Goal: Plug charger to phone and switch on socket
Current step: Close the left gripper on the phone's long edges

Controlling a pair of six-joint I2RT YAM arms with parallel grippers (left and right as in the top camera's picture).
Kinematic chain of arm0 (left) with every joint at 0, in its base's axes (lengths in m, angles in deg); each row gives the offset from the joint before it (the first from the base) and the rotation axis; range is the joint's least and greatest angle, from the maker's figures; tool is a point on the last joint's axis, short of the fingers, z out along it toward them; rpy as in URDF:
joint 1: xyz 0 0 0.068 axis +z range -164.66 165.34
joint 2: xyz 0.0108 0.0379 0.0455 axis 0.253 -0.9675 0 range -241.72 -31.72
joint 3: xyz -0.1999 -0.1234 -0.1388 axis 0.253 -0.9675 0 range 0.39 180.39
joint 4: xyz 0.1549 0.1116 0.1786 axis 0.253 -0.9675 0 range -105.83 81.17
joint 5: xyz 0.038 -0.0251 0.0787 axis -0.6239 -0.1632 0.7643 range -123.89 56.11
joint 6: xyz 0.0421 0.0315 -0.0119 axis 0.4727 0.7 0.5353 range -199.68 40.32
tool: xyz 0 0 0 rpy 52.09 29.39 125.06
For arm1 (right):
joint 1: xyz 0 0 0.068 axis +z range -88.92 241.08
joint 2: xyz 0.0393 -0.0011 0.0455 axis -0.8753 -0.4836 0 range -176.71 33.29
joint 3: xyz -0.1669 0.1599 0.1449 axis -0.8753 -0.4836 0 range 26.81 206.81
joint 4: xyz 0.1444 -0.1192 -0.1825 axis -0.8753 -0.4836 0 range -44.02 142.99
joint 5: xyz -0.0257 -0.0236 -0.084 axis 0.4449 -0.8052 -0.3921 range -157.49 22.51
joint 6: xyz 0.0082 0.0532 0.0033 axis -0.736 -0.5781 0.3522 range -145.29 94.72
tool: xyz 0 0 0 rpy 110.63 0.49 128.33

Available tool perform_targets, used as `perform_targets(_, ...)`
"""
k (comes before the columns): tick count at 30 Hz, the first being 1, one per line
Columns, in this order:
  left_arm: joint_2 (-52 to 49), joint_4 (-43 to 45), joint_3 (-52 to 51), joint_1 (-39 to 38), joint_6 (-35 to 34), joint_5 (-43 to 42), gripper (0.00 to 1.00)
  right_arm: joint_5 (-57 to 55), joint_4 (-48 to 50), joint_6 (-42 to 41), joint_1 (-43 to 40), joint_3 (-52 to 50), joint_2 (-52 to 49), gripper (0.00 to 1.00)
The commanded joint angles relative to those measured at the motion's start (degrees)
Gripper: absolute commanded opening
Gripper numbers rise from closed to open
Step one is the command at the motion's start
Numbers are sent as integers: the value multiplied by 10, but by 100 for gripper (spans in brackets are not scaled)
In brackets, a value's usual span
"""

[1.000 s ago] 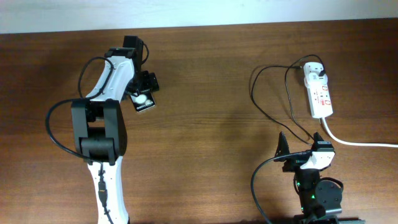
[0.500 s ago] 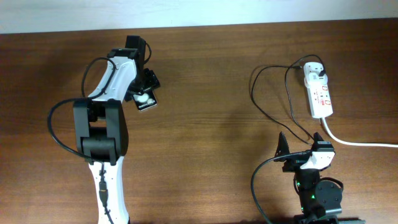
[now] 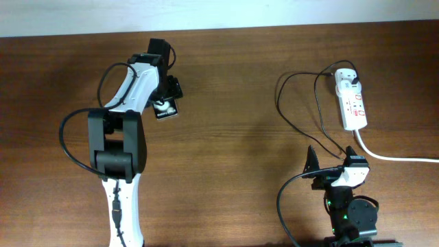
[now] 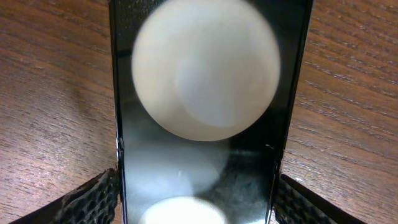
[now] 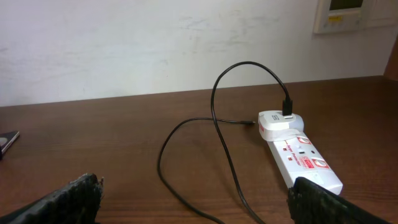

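While the right arm [image 3: 351, 206] sits folded at the near right edge of the table [image 3: 240, 158], the right gripper [image 5: 198, 204] faces the far side. Its fingers are spread wide with nothing between them. Just beyond it the charger [image 5: 215, 121], a thin black cable, lies in loose loops on the wood. It runs away to the white adapter [image 3: 347, 77] plugged into the far end of the socket [image 3: 354, 110]. Its small plug tip [image 5: 250, 124] rests free on the table just left of the adapter. The socket lies lengthwise, near to far, on the right side, with red marks on its top. A thick white cord [image 3: 394, 157] leaves its near end and curves off to the right edge. On the left, the left arm [image 3: 118, 147] stretches from the near edge toward the far left. There the left gripper [image 4: 198, 200] is clamped on the phone [image 3: 167, 110], with a pad against each long edge. The phone is back side up, and one large white disc and part of a second show in the wrist view. It is well apart from the plug tip and the socket. Whether it rests on the wood or is raised I cannot tell.
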Motion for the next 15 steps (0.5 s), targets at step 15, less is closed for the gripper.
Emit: perform_targets(15, -46, 53, -27, 7, 15, 27, 99, 1, -3, 0, -5, -4, 4, 99)
